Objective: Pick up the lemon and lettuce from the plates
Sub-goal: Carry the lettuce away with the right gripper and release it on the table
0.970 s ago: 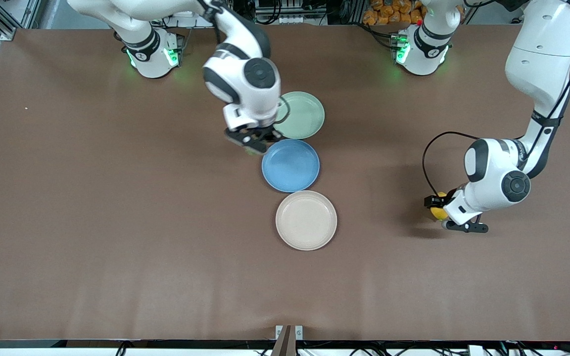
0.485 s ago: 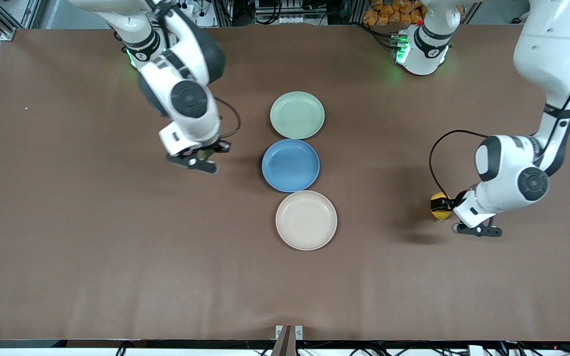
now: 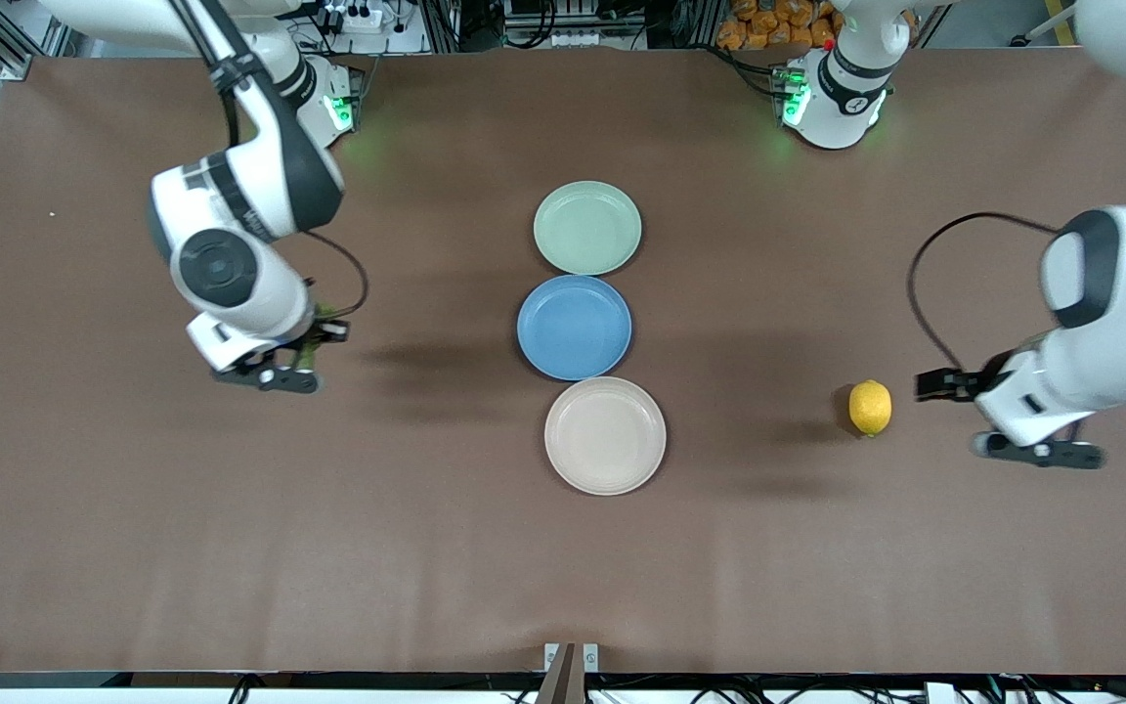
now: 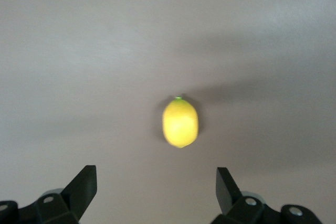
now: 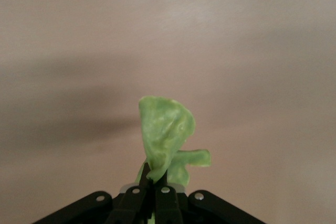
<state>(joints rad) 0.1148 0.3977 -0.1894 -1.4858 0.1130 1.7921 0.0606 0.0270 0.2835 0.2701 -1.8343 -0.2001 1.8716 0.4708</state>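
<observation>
The yellow lemon lies on the bare table toward the left arm's end, level with the beige-cream plate; it shows free in the left wrist view. My left gripper is open and empty beside the lemon, apart from it. My right gripper is shut on the green lettuce, held over bare table toward the right arm's end. A bit of lettuce shows by that gripper. The mint green plate and the beige-cream plate carry nothing.
A blue plate sits between the mint and beige-cream plates in the middle of the table. The arm bases stand along the farthest edge from the front camera.
My left gripper let go of the lemon and drew away toward its end of the table. My right gripper carried the lettuce from beside the blue plate out over bare table toward its end.
</observation>
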